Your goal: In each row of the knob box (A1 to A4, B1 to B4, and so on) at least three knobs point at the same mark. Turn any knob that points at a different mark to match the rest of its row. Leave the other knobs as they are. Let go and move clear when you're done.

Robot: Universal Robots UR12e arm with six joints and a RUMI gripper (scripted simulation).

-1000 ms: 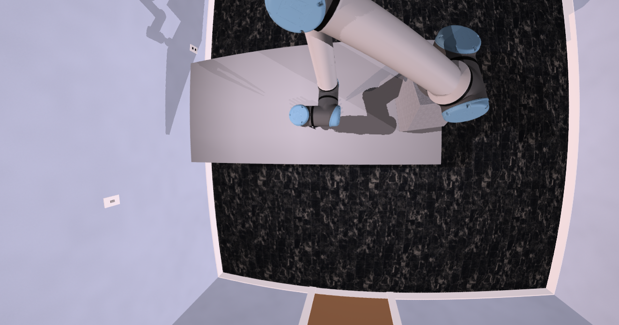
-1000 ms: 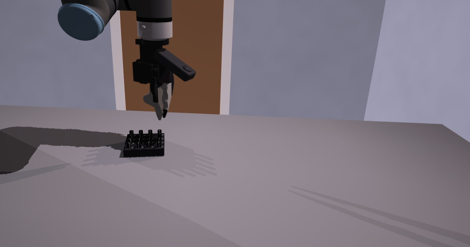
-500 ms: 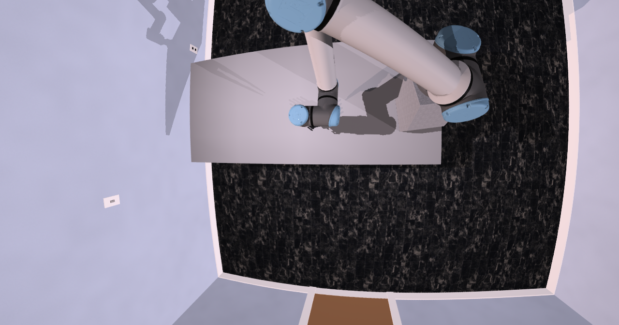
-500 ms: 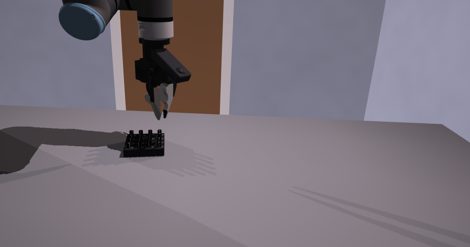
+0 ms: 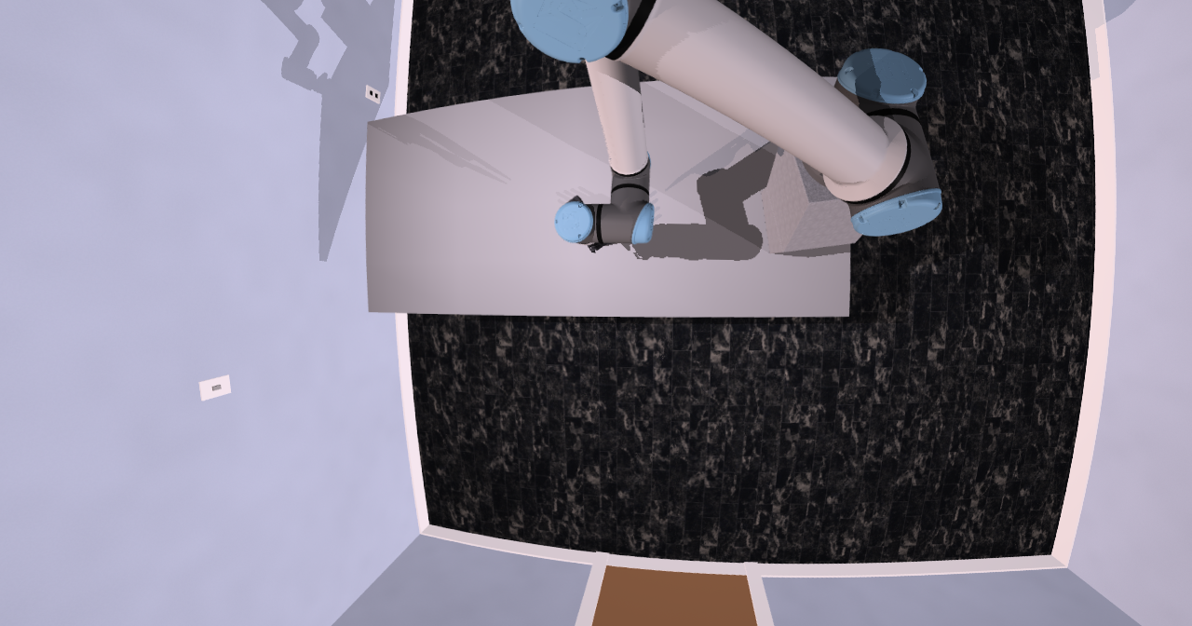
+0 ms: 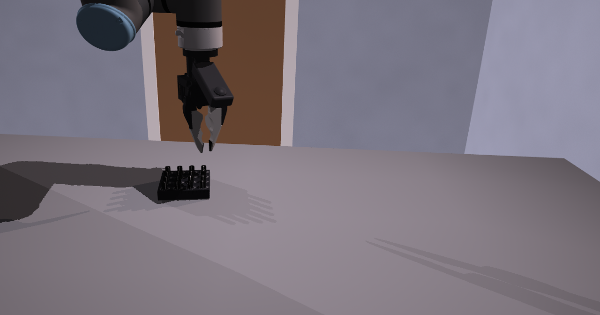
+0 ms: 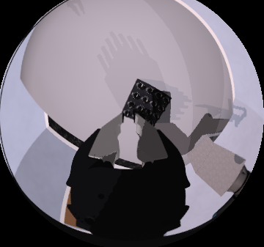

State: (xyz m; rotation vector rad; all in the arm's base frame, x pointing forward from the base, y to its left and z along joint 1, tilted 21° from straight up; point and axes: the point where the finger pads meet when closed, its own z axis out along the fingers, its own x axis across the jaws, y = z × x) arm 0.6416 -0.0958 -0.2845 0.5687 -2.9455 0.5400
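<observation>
Tool (image 6: 206,150) (image 7: 128,113) is narrow: small gap between the fingertips, nothing held. It points down, tips above the tabletop (image 5: 500,280) (image 6: 377,195) (image 7: 73,56) and clear of the knobs (image 6: 203,168) (image 7: 145,100).

Knob box (image 6: 183,194) (image 7: 150,102) sits on the tabletop, below the tool and, in the exterior view, a bit left of the tips. Black box, black knobs standing up in a grid. In the wrist view it lies just past the tips, rotated relative to the tool, with the fingers covering part of its near edge. Can't read the knob pointers or marks in any view, so can't tell which knobs match their rows.

Top view: arm (image 5: 733,80) (image 6: 197,2) reaches over the tabletop; its wrist hides the box and most of the tool. Box throws comb-like shadows on the tabletop. Brown door (image 5: 675,597) (image 6: 256,61) is behind the tool in the exterior view, well apart from it.
</observation>
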